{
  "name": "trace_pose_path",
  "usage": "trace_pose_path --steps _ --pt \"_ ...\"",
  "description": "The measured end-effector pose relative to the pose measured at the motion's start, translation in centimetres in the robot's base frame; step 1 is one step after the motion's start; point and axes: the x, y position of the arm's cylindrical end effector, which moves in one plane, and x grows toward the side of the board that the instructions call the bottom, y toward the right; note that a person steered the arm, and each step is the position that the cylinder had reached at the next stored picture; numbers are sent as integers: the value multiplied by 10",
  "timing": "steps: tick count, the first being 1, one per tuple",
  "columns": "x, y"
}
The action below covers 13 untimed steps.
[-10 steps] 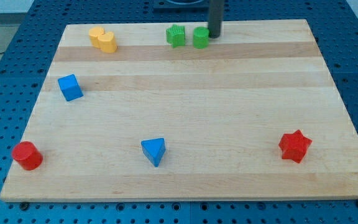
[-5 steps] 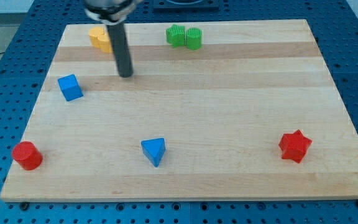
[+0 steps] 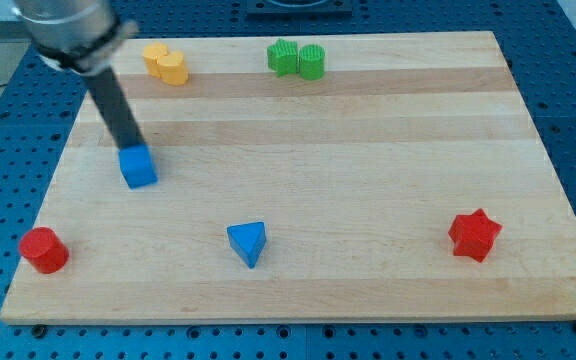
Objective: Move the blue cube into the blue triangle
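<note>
The blue cube (image 3: 139, 167) lies on the wooden board (image 3: 368, 180) at the view's left. My tip (image 3: 129, 148) touches the cube's upper left edge, and the dark rod slants up from it toward the view's top left. The blue triangle (image 3: 248, 242) lies below and to the right of the cube, near the board's bottom edge, well apart from it.
A red cylinder (image 3: 44, 249) sits at the bottom left corner. A red star (image 3: 474, 235) is at the bottom right. Two yellow blocks (image 3: 166, 63) touch each other at the top left. Two green blocks (image 3: 297, 59) touch at the top middle.
My tip has swept from the top middle, nudging one green block against the other, to the left side. It reached the blue cube, which has slid a little down and to the right.
</note>
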Motion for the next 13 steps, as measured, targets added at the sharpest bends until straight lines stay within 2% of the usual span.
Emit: trace_pose_path --steps 1,3,4,5,6,7,9,10,11,13 --pt "12 -9" --pt "11 -95" --pt "25 -104" --pt "59 -86" --pt "68 -69" --pt "55 -81" --pt "44 42" --pt "-1 41" --pt "0 47" --pt "57 67"
